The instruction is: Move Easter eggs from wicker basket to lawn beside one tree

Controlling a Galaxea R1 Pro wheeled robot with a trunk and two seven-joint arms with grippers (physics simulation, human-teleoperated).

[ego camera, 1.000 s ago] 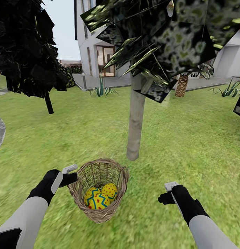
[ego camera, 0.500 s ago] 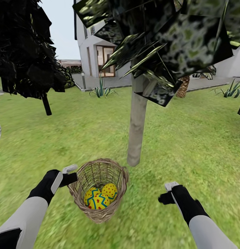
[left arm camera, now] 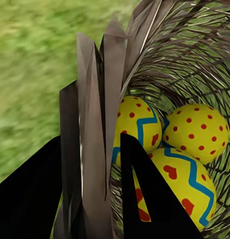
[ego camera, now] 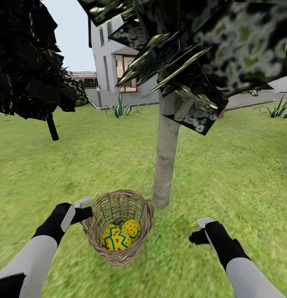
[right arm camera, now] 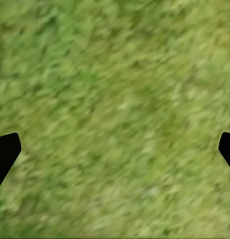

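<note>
The wicker basket [ego camera: 115,207] hangs in front of me with my left gripper [ego camera: 86,211] shut on its rim. Three yellow Easter eggs [ego camera: 118,236] with blue zigzags and red marks lie inside. In the left wrist view, the eggs [left arm camera: 194,132] sit beyond my black fingers [left arm camera: 150,199], which pinch the woven wall [left arm camera: 194,50]. The tree's pale trunk [ego camera: 166,161] rises from the lawn [ego camera: 242,174] just behind the basket, to its right. My right gripper [ego camera: 198,231] is open over bare grass [right arm camera: 117,99], nothing between its fingertips [right arm camera: 8,149].
The tree's low, dark, angular leaves [ego camera: 209,54] hang overhead. A thin black-trunked tree [ego camera: 50,126] stands far left. A white house [ego camera: 118,62] and spiky plants [ego camera: 120,108] lie beyond the grass. Open lawn stretches to the right.
The whole view has moved forward toward the pale-trunked tree, whose base now lies close behind the basket. Basket and both grippers keep their places in the view.
</note>
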